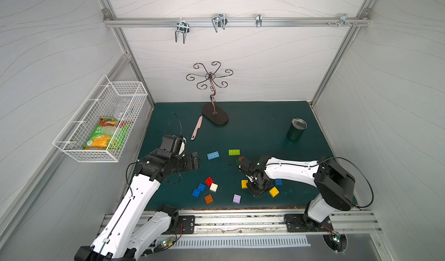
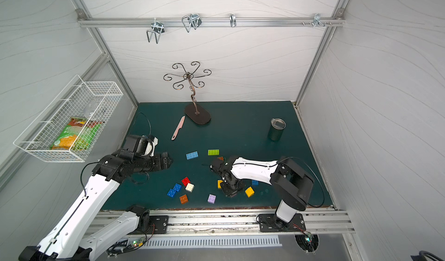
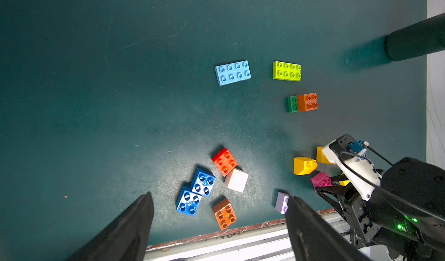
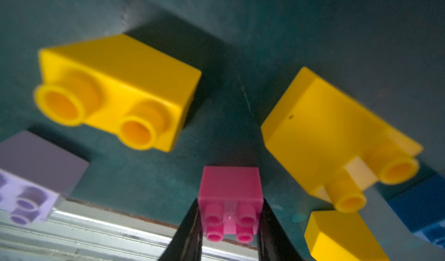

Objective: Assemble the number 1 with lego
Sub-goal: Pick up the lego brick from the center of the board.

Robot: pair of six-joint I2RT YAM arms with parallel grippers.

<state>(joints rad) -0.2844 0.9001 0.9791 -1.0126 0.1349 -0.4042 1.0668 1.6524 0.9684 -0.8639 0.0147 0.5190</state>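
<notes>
Lego bricks lie scattered on the green mat (image 1: 260, 132). My right gripper (image 4: 230, 205) points down near the front edge and is shut on a small pink brick (image 4: 230, 187), also seen from the left wrist (image 3: 321, 179). In both top views the arm hides that brick. Yellow bricks (image 4: 115, 91) (image 4: 332, 136) lie either side of it. A red (image 1: 209, 181), a white (image 1: 213, 187), two blue (image 1: 201, 187) and an orange brick (image 1: 208, 198) cluster left of it. A lilac brick (image 1: 237, 198) lies nearby. My left gripper (image 1: 196, 161) hovers open and empty.
Farther back lie a light-blue brick (image 1: 213, 155), a lime brick (image 1: 234, 152), and an orange brick (image 3: 307, 102) on a dark-green one (image 3: 291, 103). A pink knife (image 1: 197, 127), a metal stand (image 1: 214, 114) and a dark tumbler (image 1: 296, 129) stand behind. A wire basket (image 1: 101, 120) hangs left.
</notes>
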